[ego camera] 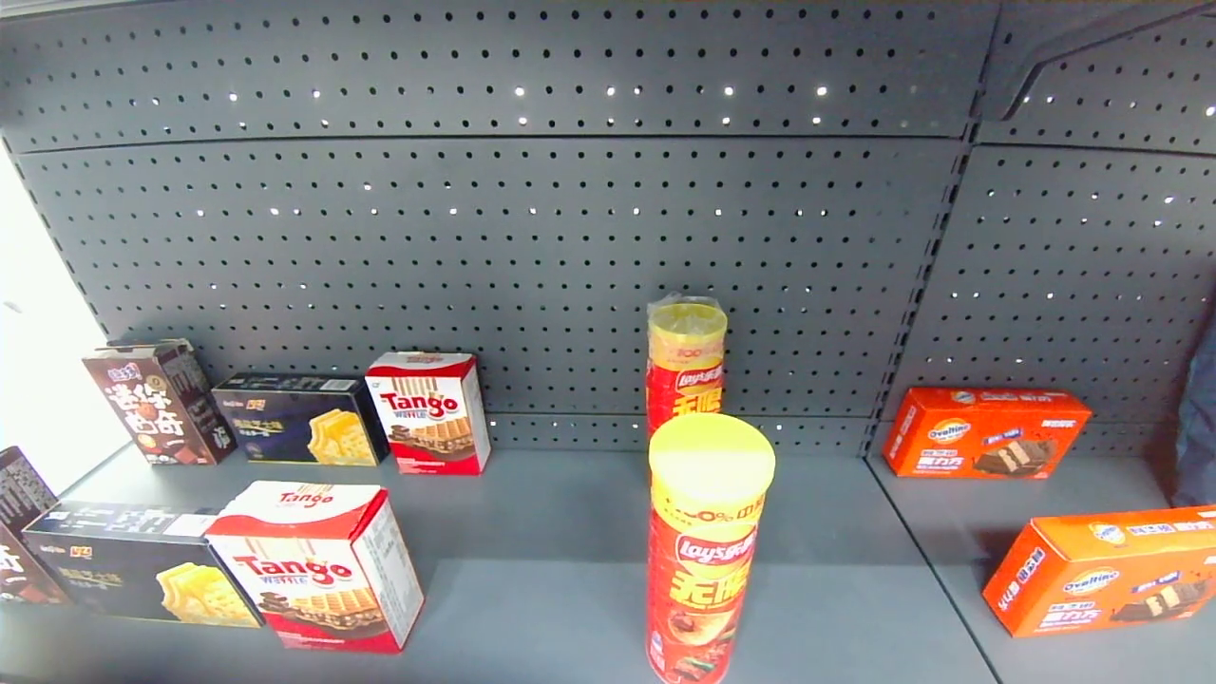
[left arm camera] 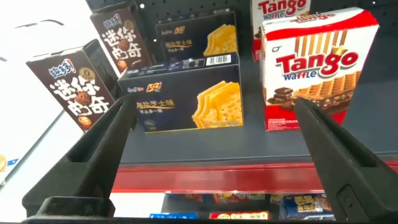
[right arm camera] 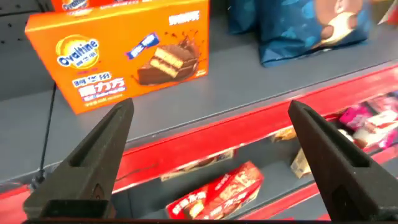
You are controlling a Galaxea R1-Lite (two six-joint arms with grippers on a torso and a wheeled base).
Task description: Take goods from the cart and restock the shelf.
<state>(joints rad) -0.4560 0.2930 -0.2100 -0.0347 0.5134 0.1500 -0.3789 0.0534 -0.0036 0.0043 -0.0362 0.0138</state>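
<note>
My left gripper [left arm camera: 211,106] is open and holds nothing. It hangs in front of the shelf's red front edge [left arm camera: 249,177], facing a dark blue cracker box [left arm camera: 183,93] and a red and white wafer box [left arm camera: 317,62]. My right gripper [right arm camera: 211,106] is open too, facing an orange cake box [right arm camera: 124,50] on the grey shelf [right arm camera: 236,87]. In the head view, two red chip cans with yellow lids stand mid-shelf, one in front [ego camera: 708,551] and one behind [ego camera: 686,366].
Along the shelf [ego camera: 551,532] stand brown cookie boxes [ego camera: 157,399], dark blue boxes [ego camera: 299,418], wafer boxes [ego camera: 323,565] and orange boxes [ego camera: 988,432]. Blue bags [right arm camera: 305,25] lie beside the orange box. A lower shelf holds more packets [right arm camera: 217,193]. Bare shelf lies between the wafer boxes and the cans.
</note>
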